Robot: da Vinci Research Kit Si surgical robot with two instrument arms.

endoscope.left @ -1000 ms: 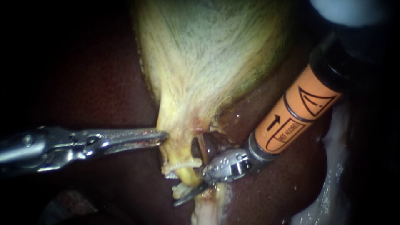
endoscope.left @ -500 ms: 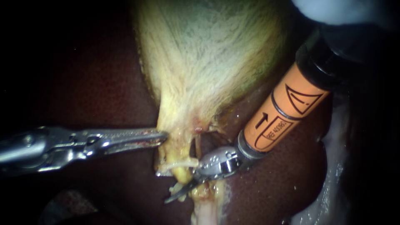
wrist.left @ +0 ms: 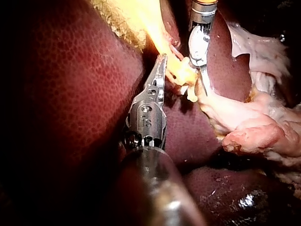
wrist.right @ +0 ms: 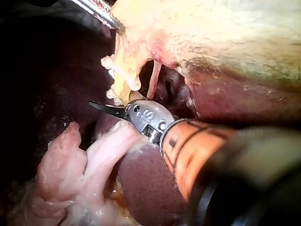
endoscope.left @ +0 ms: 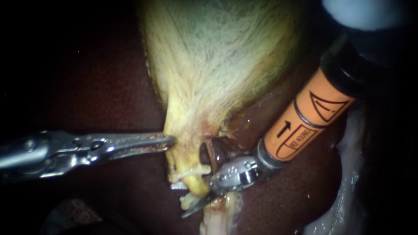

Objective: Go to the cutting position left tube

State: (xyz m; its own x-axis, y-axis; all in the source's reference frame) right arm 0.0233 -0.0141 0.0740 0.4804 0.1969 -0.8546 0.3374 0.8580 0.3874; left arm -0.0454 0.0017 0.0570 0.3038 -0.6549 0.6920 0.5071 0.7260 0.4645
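Observation:
The pale yellow gallbladder (endoscope.left: 217, 65) narrows to a neck over the dark liver (endoscope.left: 109, 87). My left instrument (endoscope.left: 170, 141) comes in level from the left, its jaws shut on the neck's left edge, as the left wrist view (wrist.left: 162, 60) also shows. Below the neck hang a thick yellow left tube (endoscope.left: 197, 182) and a thin reddish right tube (endoscope.left: 212, 154). My right instrument (endoscope.left: 193, 208), with an orange sleeve (endoscope.left: 305, 126), has blades open at the left tube's lower end. One dark blade (wrist.right: 106, 108) shows beneath the tube; the other is hidden behind it.
Pale, fatty tissue lies below and to the right of the tubes (endoscope.left: 348, 187), right under the blades in the right wrist view (wrist.right: 84, 165). A dark hollow (endoscope.left: 204, 152) opens between the two tubes. Liver surrounds the site on both sides.
Half a second ago the right instrument's blades had pushed left and the left tube with them; now they are back to the right, where they were a second ago. The left instrument has held still.

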